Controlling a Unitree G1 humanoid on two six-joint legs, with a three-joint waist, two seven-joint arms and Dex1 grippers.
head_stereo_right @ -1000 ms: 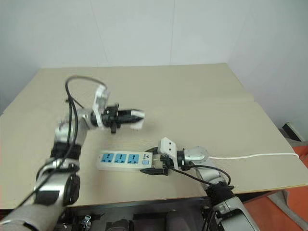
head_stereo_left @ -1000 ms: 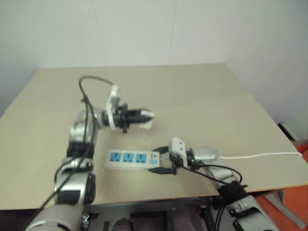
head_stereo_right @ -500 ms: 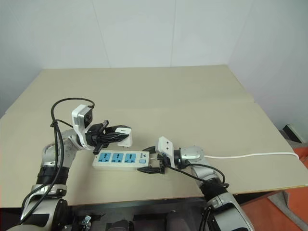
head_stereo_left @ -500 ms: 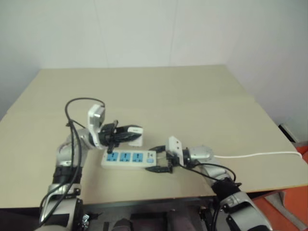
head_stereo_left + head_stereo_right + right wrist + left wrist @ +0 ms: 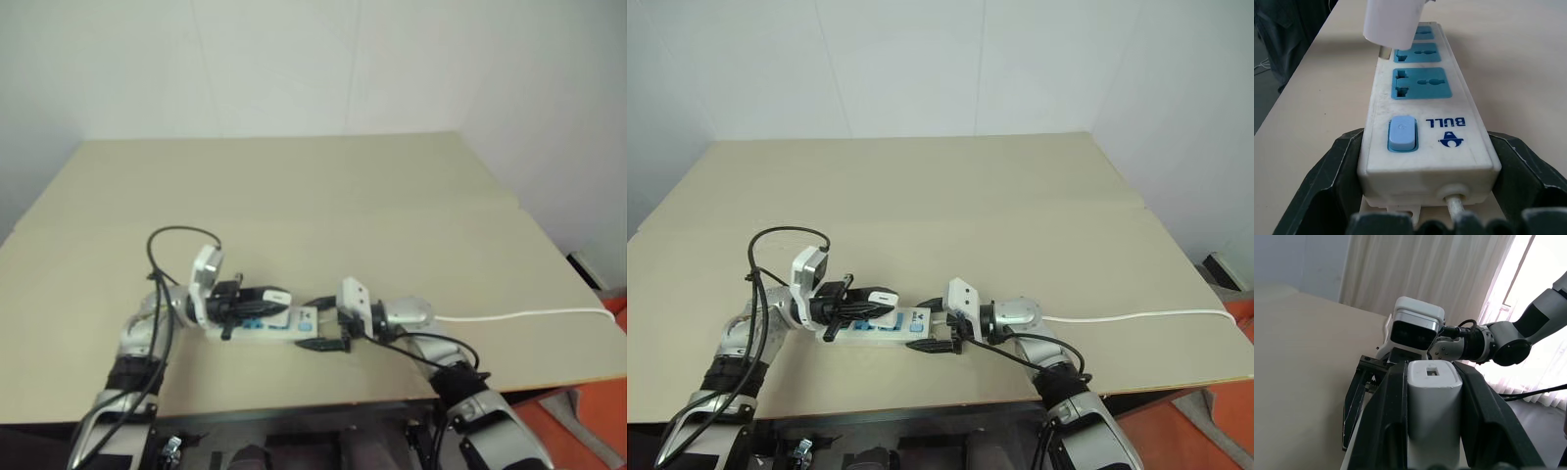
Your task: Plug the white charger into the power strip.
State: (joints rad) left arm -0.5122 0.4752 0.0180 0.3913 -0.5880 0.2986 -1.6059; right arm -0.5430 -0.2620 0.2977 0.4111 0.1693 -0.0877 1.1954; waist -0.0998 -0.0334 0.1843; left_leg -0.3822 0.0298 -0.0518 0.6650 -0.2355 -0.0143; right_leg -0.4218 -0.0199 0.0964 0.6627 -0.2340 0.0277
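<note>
- Left gripper (image 5: 884, 297) pinches the charger (image 5: 1431, 396) btwn its 2 black fingers (image 5: 1388, 416); fingers pressed tight on both sides of the white body.
- Charger sits over the strip (image 5: 1422, 122), above the middle socket by the look of the right wrist view. A gap shows under its lower edge there, so prongs seem not seated; can't tell if the tips touch the socket face.
- Right gripper (image 5: 939, 333) is spread wide around the switch end of the strip, 1 finger on each long side. Looks like it steadies the strip against the table (image 5: 1019, 215); can't tell how firm the contact is.
- Strip lies flat near the table's front edge, 3 blue sockets (image 5: 1420, 83) in a row, blue switch (image 5: 1401, 132) nearest the right gripper, thin white cable (image 5: 1136, 317) running off toward the right edge.
- Socket next to the switch is free and in plain sight; the far 1 is partly hidden behind the charger.
- Progress, my read: grasp done, strip braced, charger brought over the sockets. Roughly 3/4 through.
- Left to do: line prongs up w/ the slots, push straight down till the body sits flush, let go.
- Risk: charger looks a bit tilted, so prongs could miss the slots.
</note>
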